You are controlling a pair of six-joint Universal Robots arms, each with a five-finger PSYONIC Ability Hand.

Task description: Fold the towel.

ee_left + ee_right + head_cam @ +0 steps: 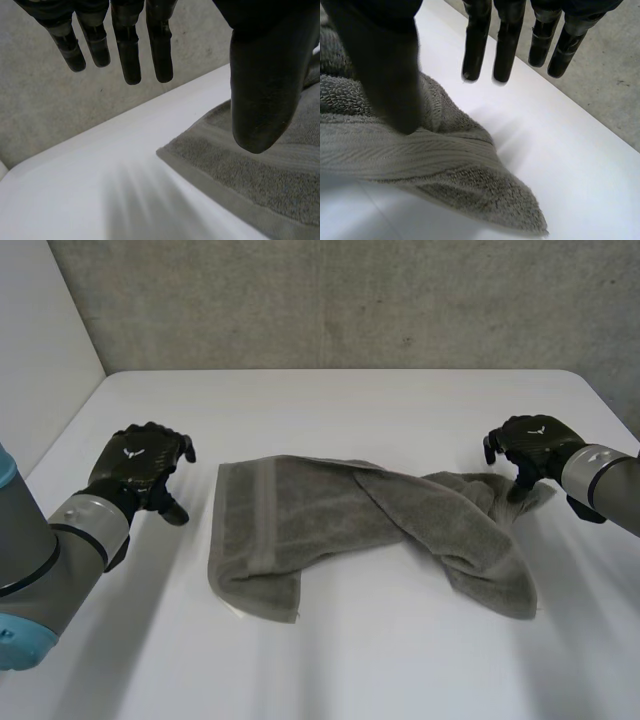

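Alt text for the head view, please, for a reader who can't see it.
A crumpled grey towel lies twisted across a white table. The left hand is open beside its flatter end; the right hand is open at its bunched end.

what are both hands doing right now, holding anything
Left hand: open, fingers straight, beside the towel, holding nothing.
Right hand: open, thumb at the towel's end, nothing pinched.
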